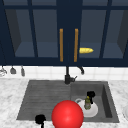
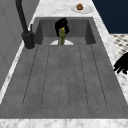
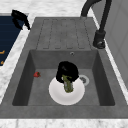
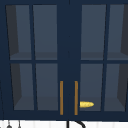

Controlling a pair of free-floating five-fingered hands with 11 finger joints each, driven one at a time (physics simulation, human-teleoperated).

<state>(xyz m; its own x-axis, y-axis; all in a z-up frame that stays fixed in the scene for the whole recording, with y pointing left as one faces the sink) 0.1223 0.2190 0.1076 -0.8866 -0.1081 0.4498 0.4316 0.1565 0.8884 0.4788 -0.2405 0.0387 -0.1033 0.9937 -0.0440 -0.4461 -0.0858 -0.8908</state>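
In the sink (image 3: 37,40), right robot hand (image 3: 67,71) holds pickle (image 3: 67,84) upright.

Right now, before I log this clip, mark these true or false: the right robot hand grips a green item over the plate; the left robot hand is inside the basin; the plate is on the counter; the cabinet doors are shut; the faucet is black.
1. The right robot hand grips a green elongated item over the white plate. True.
2. The left robot hand is inside the basin. False: it hangs at the sink's front edge, by the draining board.
3. The white plate is on the counter. False: it lies in the sink basin.
4. The wall cabinet doors are shut. True.
5. The faucet is black. True.
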